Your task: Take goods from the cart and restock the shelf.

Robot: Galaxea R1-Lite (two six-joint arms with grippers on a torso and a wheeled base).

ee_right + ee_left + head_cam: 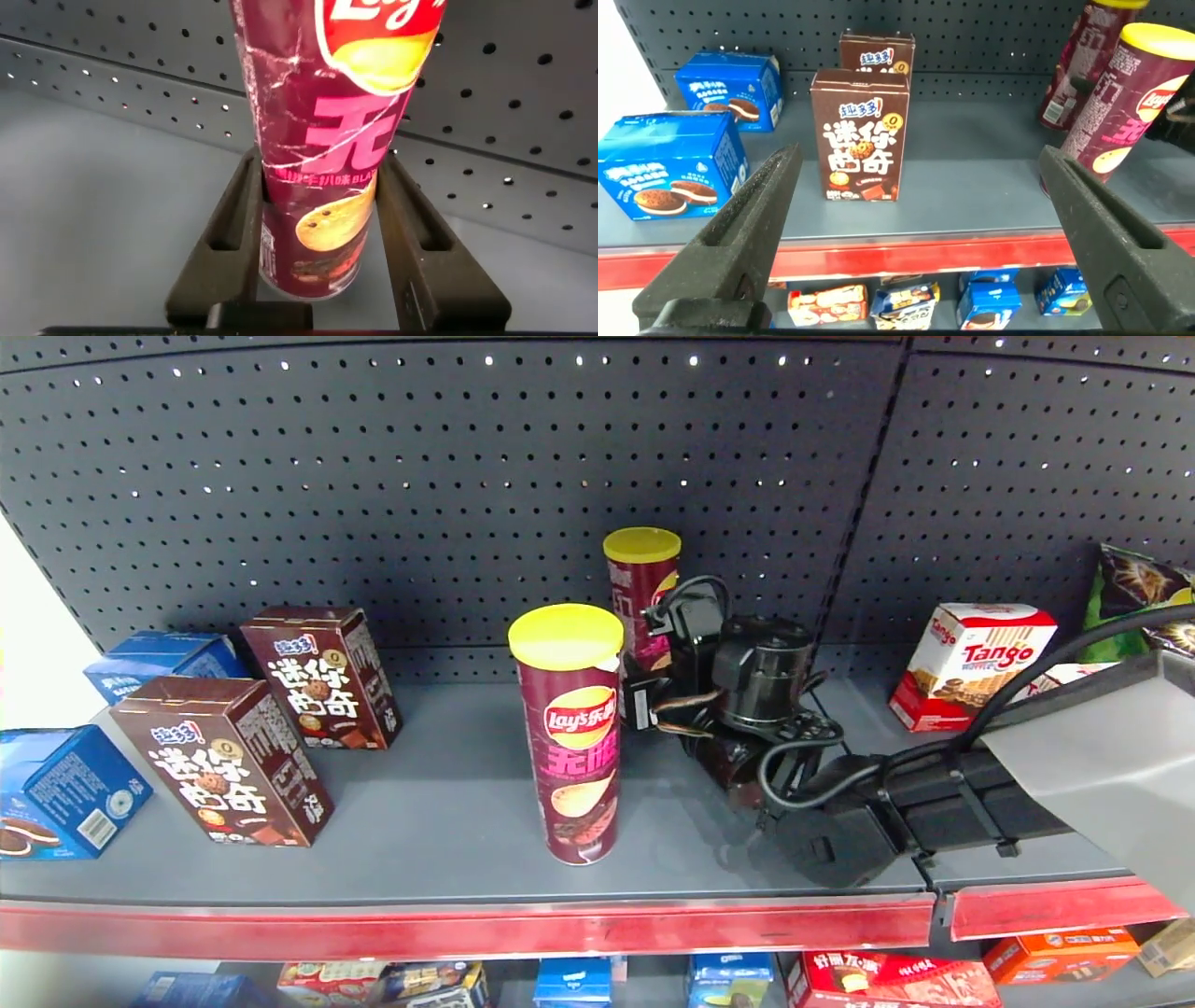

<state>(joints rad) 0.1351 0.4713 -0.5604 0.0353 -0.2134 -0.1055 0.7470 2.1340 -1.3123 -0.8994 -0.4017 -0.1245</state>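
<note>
The head view shows two chip cans on the shelf (pixel 448 840). The front can (pixel 567 737) stands free near the middle of the shelf, and the rear can (pixel 642 583) stands close to the pegboard back wall, its lower half hidden behind the right arm's wrist.

The right wrist view shows the hidden part. The right gripper (pixel 320 163) straddles the rear can low on its body, with its fingers (pixel 229 233) pressed against both sides. The can is upright, its base on or just above the shelf.

In the left wrist view the left gripper (pixel 918 157) hangs just off the red front edge, its fingers (pixel 747 224) spread wide with nothing between them. Past them stand two brown cookie boxes (pixel 858 135), one behind the other, and two blue boxes (pixel 668 163) toward the shelf's left end.

Further along to the right, the head view shows a red-and-white wafer box (pixel 971 663).
</note>
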